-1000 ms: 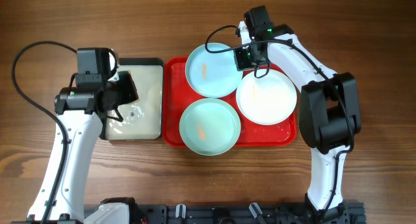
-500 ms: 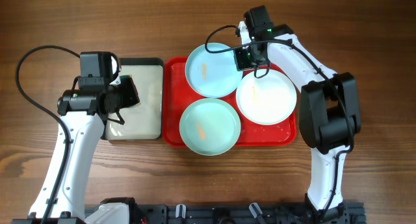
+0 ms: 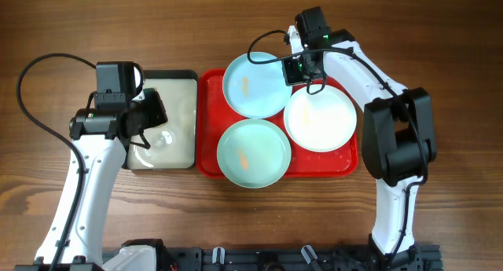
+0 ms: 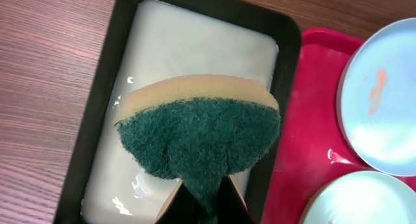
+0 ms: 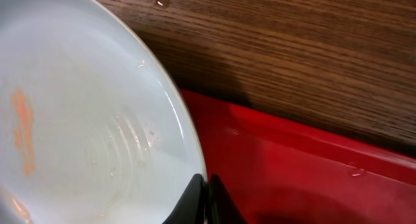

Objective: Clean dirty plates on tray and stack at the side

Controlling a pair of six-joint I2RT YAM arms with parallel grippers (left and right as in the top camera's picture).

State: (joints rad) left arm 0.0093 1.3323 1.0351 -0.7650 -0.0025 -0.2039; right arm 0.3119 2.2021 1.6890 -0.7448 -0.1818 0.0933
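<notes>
Gripper [image 4: 201,199], bottom centre, pinching green-faced sponge [image 4: 198,136] over black tray [image 4: 104,87] of milky liquid. Red tray [image 4: 305,139] right; blue plate [image 4: 383,120] with orange smear [image 4: 376,91] upper right, second plate [image 4: 364,201] lower right.

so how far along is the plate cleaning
Nothing done yet: all three plates sit on the red tray, the blue ones smeared orange. In hand: the left gripper holds the sponge over the soapy tray; the right gripper pinches the rim of the far blue plate. Left: wiping and stacking all three.

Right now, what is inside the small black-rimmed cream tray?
Pale milky liquid lies in the black-rimmed tray. The green-and-yellow sponge pinched in the left pincer covers its middle, so that part is unseen.
</notes>
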